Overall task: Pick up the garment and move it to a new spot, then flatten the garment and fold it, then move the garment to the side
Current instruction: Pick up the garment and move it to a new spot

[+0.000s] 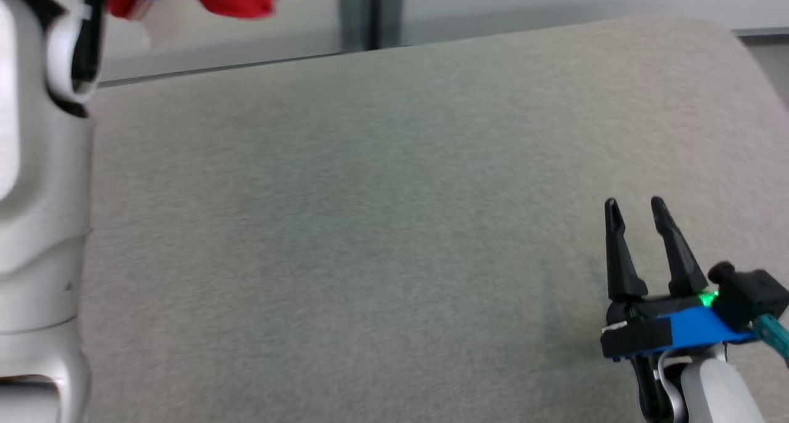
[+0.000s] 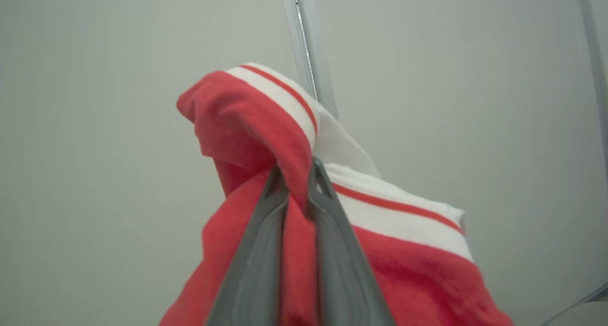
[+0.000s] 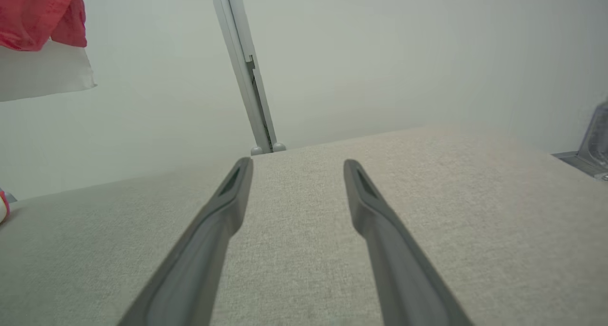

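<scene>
Two tools: left tool (image 2: 297, 174) pinches the red garment (image 2: 247, 117) by its striped hem, aloft beyond the bench's (image 1: 370, 195) far-left edge; right tool (image 1: 634, 203), spread and empty, sits near-right, well apart.

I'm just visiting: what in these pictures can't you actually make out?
The garment: its kind and full shape. In the left wrist view it hangs bunched in the left tool, cut by the bottom edge; the head view's top edge crops it.
Grey upright objects beyond the table, head view: blurred, cut by the top edge.
Small red and white thing, right wrist view: cut by the left edge.
</scene>
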`<state>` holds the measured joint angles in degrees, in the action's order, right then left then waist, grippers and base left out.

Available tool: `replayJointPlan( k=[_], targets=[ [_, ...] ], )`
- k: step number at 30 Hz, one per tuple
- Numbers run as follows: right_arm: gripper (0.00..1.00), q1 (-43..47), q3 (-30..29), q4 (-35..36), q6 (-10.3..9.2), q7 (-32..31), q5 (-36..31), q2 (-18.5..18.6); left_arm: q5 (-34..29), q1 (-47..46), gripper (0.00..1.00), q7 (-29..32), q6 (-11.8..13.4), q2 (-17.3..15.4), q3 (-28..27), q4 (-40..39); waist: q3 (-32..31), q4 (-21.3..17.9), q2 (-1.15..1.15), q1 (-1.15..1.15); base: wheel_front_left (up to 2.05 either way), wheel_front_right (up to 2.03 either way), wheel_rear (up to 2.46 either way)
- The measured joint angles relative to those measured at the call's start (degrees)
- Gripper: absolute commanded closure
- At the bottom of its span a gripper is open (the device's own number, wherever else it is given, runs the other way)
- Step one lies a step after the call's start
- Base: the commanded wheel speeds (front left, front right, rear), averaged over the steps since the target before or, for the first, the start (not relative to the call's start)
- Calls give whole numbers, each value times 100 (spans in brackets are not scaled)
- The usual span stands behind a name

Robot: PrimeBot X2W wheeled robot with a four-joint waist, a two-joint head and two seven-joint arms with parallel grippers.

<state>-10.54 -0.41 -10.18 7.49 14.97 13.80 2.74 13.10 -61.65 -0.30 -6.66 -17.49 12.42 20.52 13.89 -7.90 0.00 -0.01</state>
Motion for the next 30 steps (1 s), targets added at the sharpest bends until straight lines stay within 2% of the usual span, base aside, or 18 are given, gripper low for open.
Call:
replayJointPlan(
  k=[7, 12, 18, 28, 29, 30],
  targets=[
    [0, -74, 93, 43, -1, 7, 304, 3, 105, -64, 100, 257, -41, 532, 597, -255, 75, -790, 0, 1, 0, 0, 0],
    [0, -79, 162, 108, -1, 8, 361, 4, 194, 371, 100, 164, -44, 827, 979, -23, 121, -1108, 0, 1, 0, 0, 0],
    [0, -82, 113, 164, -1, 8, 339, 4, 398, 1255, 100, -119, -45, 1017, 1262, 450, 197, -1081, 0, 1, 0, 0, 0],
    [0, -86, 129, 163, -1, 8, 240, 2, 637, 2736, 100, -587, -46, 1238, 1809, 1209, 150, -724, 0, 1, 0, 0, 0],
    [0, -83, 133, 155, -1, 8, 241, 4, 661, 2826, 47, -644, -46, 1259, 1834, 1250, 134, -682, 0, 1, 0, 0, 0],
    [0, -81, 148, 154, -1, 8, 241, 2, 657, 2897, 0, -709, -45, 1258, 1863, 1280, 115, -639, 0, 1, 0, 0, 0]
  ],
)
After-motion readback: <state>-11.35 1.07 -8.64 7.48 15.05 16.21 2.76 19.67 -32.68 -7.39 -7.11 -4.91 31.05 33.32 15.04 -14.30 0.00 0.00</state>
